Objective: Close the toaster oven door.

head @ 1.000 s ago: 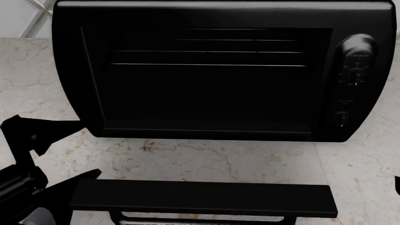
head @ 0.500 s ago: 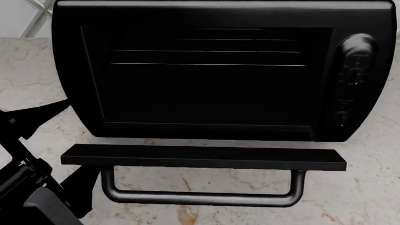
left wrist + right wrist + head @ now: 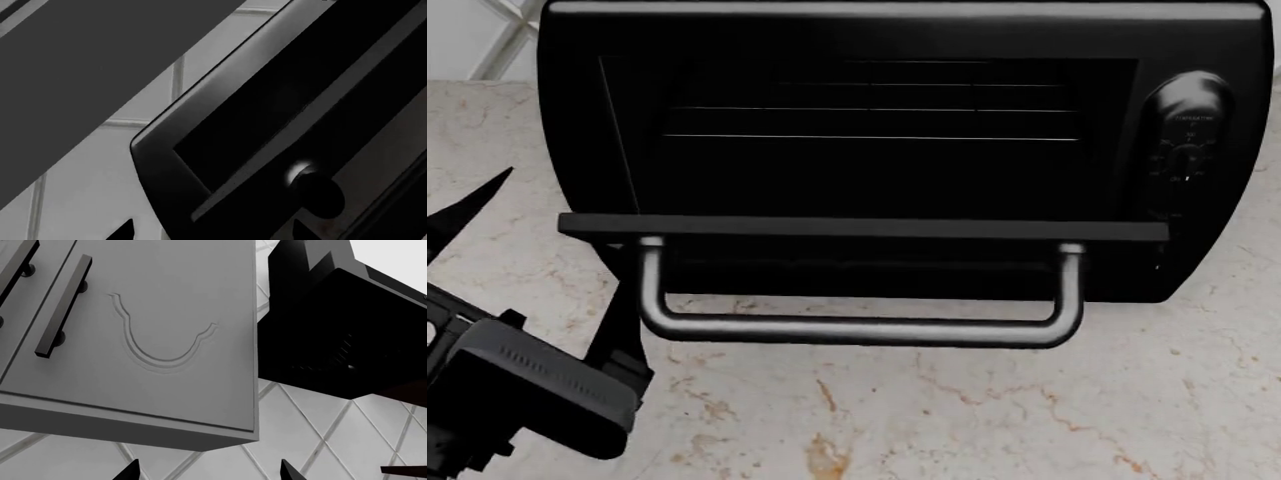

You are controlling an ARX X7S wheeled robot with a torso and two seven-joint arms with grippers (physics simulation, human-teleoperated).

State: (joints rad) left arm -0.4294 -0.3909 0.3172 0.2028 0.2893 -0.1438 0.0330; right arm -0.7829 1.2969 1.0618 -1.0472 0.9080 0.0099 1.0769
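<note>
At the left of the head view the left gripper (image 3: 527,260) stands over the marble counter (image 3: 961,410), its two pointed fingers spread wide with nothing between them; one fingertip (image 3: 487,190) rises near the oven's left flank and the other sits just beside the left end of the door, under its corner, though whether it touches the panel cannot be told. Moving right, the toaster oven (image 3: 894,30) fills the middle of the view on the counter, against a tiled wall (image 3: 87,165), its dark cavity showing thin rack lines. The toaster oven door (image 3: 861,228) is seen almost edge-on as a narrow black strip across the lower part of the opening, with the bar handle (image 3: 854,328) hanging out in front of it, so the door looks to be roughly halfway up its swing: lifted well off the counter but far from flush with the front. Further right sits the knob panel (image 3: 1185,140). The right gripper (image 3: 207,472) does not appear in the head view; its wrist camera shows two fingertips set well apart, holding nothing, pointed at a grey cabinet (image 3: 173,340). What is left, by my reading, is the upper half of the swing until the door seats shut.
</note>
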